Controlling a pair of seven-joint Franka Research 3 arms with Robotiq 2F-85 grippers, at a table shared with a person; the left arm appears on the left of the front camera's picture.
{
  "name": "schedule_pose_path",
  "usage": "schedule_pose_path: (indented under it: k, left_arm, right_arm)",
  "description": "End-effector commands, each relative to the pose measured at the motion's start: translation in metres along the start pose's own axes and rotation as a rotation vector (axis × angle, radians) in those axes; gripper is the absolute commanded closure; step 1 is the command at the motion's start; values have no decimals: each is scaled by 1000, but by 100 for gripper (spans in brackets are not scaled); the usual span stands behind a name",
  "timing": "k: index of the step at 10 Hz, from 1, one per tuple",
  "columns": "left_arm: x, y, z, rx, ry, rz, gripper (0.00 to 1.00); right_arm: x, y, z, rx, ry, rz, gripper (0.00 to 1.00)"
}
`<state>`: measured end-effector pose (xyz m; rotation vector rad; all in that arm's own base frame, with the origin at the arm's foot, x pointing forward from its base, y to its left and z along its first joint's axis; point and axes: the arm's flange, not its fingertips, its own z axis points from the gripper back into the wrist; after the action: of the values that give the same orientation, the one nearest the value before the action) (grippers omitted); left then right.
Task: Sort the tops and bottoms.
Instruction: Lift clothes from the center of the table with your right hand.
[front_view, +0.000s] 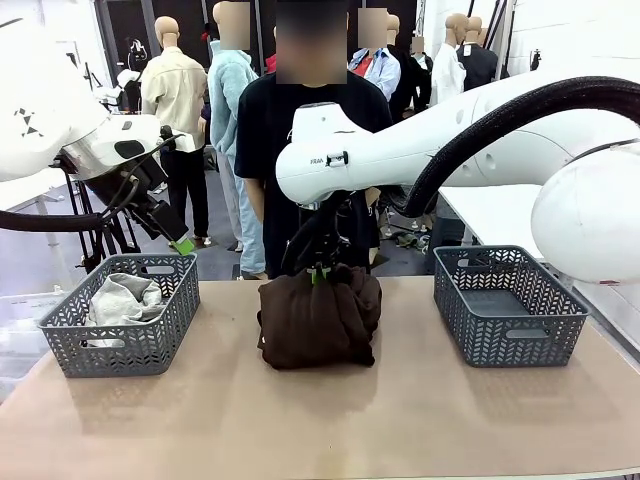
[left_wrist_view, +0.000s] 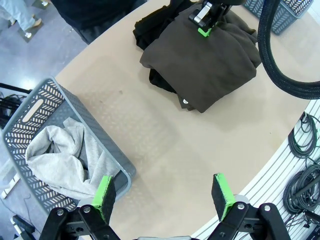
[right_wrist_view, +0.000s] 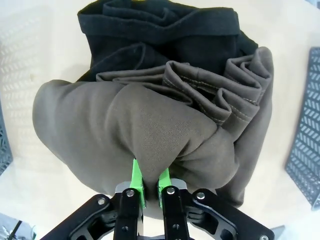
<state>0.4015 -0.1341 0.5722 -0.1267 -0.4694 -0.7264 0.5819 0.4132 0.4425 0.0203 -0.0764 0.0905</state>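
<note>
Right fingers (right_wrist_view: 135, 176) closed on a fold of the dark brown garment (right_wrist_view: 150, 120), with the black garment (right_wrist_view: 165, 35) beneath it on the desk (right_wrist_view: 45, 220); lift high so only the brown bundle peels free. Left fingers (left_wrist_view: 104, 197) spread open over the basket (left_wrist_view: 85, 117) holding the light grey garment (left_wrist_view: 60, 160)

Tan table (front_view: 400, 420) bearing a dark brown garment (front_view: 315, 320) heaped on a black garment (right_wrist_view: 150, 40) (mid-table). Left grey basket (front_view: 130, 350) lies left of this pile, right grey basket (front_view: 510, 345) right of it.
</note>
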Motion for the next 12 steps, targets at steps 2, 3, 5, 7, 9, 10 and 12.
schedule_pose_path:
  k: [2, 3, 5, 7, 9, 10, 12]
  left_arm:
    - [-1, 2, 1, -14, -5, -8, 0]
    - [-1, 2, 1, -14, -5, -8, 0]
    - [-1, 2, 1, -14, -5, -8, 0]
    - [-1, 2, 1, -14, -5, -8, 0]
    - [-1, 2, 1, -14, -5, -8, 0]
    - [-1, 2, 1, -14, -5, -8, 0]
    - [-1, 2, 1, -14, -5, -8, 0]
  right_arm:
    - [1, 2, -6, -9, 18, -6, 100]
    - [0, -3, 7, 16, -6, -18, 100]
    - [-16, -20, 78, 45, -134, -41, 100]
    - [-35, -36, 154, 51, -263, -66, 100]
    - [-50, -41, 187, 64, -300, -64, 100]
    - [-29, -32, 176, 78, -242, -41, 100]
    - [-29, -32, 176, 78, -242, -41, 100]
